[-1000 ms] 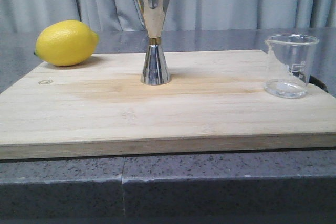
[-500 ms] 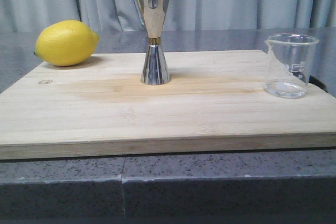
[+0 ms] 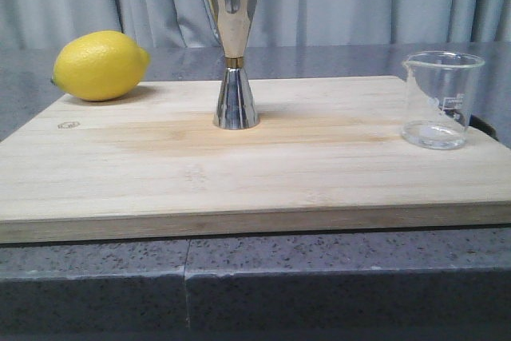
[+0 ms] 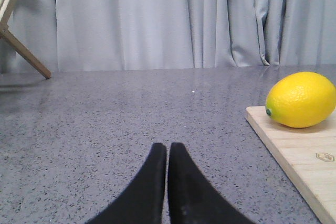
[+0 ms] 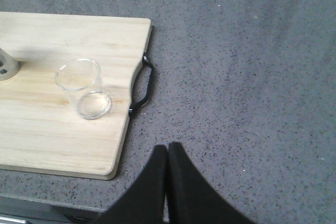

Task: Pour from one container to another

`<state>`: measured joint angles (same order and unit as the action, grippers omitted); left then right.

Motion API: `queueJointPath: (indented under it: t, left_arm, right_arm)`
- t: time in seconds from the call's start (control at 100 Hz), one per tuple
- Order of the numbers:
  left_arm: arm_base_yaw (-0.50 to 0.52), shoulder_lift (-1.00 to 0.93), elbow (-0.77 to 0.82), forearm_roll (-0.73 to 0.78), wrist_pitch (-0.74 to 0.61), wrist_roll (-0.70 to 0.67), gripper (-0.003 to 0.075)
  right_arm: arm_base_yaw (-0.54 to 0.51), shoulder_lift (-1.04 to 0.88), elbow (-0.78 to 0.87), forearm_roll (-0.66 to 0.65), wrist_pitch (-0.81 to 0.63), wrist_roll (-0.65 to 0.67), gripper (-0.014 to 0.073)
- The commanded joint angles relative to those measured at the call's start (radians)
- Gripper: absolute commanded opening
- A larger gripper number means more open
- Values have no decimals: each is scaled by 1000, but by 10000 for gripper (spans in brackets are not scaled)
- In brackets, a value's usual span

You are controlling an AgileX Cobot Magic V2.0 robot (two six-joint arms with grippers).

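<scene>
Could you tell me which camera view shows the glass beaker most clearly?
The front view: the glass beaker stands side-on and close, with lip and measuring marks visible. The right wrist view shows the beaker smaller, from above, near the board's handle. The left wrist view does not show it.

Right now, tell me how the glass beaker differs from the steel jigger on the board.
The glass beaker is clear, while the steel jigger is shiny, mirror-like metal with a gold band at its waist. The beaker is short and straight-walled with a pouring lip; the jigger is taller and hourglass-shaped. The beaker stands near the board's right edge, the jigger near its middle. Both stand upright on the wooden board, untouched.
</scene>
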<state>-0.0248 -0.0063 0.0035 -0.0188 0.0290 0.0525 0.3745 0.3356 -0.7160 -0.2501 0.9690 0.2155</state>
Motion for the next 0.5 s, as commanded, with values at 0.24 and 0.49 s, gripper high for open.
queueJointPath:
  t: [0.24, 0.49]
  left_arm:
    - [4, -26, 4, -8, -75, -3, -19]
    - [4, -26, 4, -8, -75, -3, -19]
  right_arm:
    - [-154, -72, -12, -32, -85, 2, -71]
    - [-311, -196, 252, 9, -469, 2, -71]
